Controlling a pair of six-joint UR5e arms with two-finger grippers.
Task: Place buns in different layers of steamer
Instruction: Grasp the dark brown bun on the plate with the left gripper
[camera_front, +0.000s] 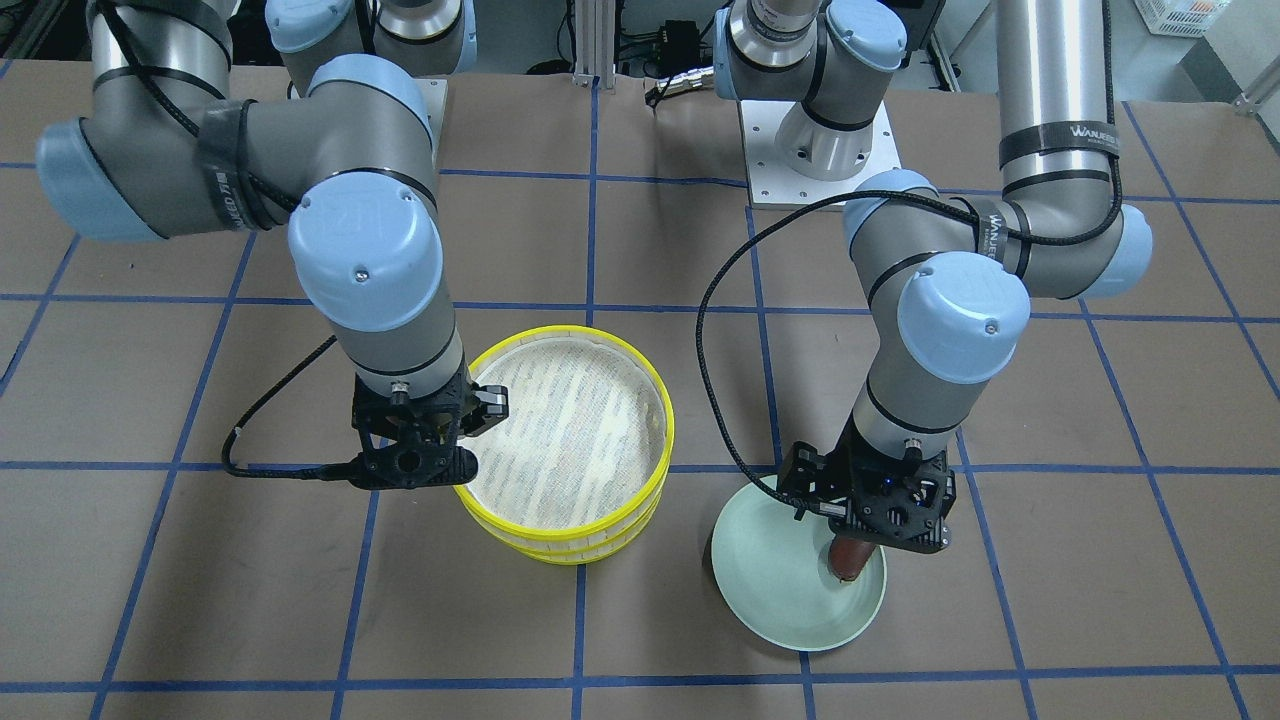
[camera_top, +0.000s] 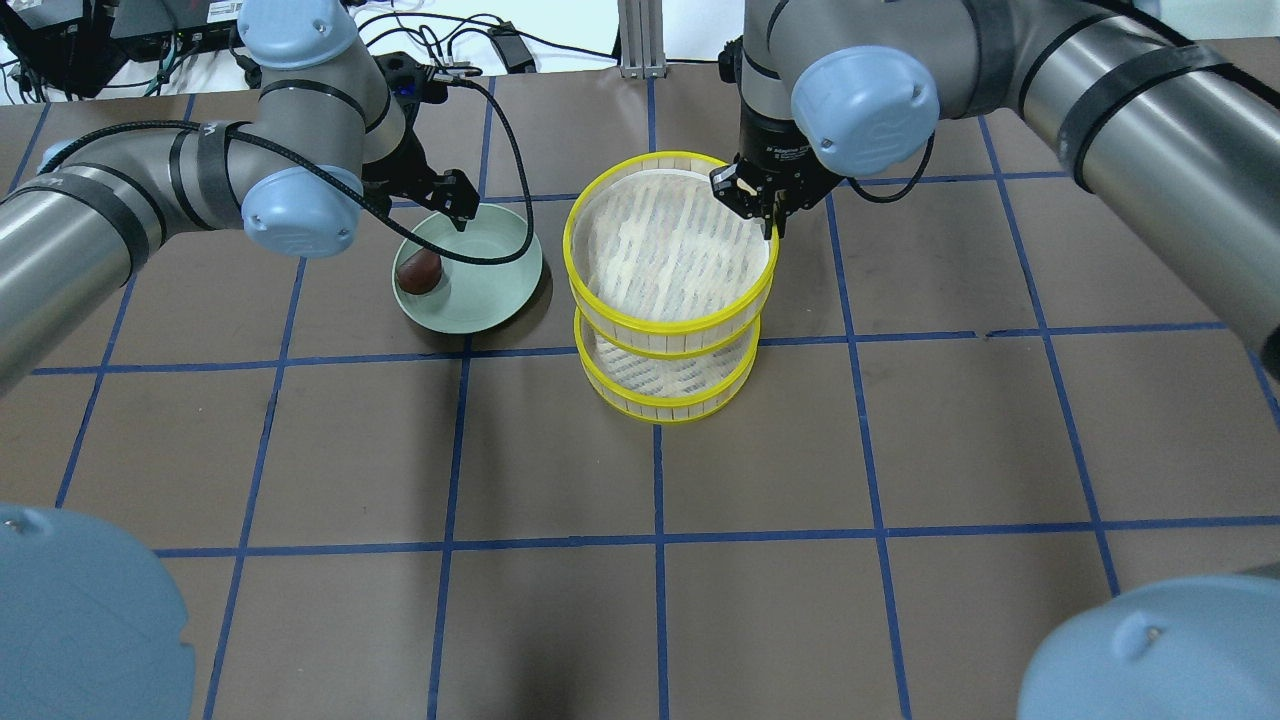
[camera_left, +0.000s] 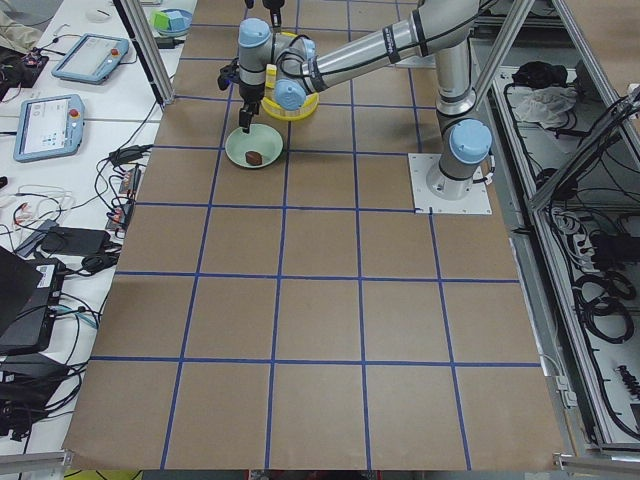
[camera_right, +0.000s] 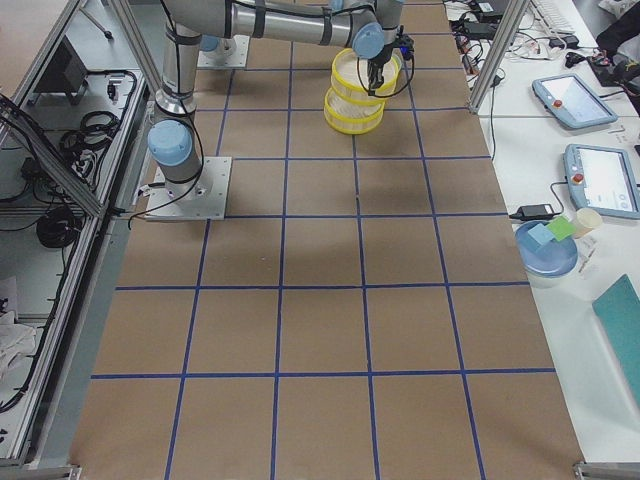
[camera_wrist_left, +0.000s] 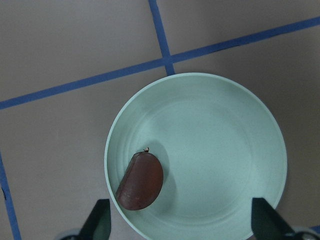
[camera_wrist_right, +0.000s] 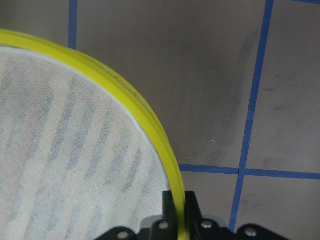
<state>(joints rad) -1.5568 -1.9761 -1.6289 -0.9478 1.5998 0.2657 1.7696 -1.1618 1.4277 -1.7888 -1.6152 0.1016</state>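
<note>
On the top layer's (camera_top: 566, 240) right rim, my right fingers (camera_wrist_right: 191, 210) are pinched tight; that layer sits over the lower layer (camera_top: 662, 408), 2 in all. Over the plate (camera_wrist_left: 215, 140) to the left, my left fingers (camera_wrist_left: 100, 220) stand wide, and the brown bun (camera_wrist_left: 141, 181) lies on it near its edge.

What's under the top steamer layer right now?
The lower layer, offset from the top layer, whose rim the right gripper clamps. Only a bare strip of the lower mesh shows; the rest is covered, so its contents cannot be told.
</note>
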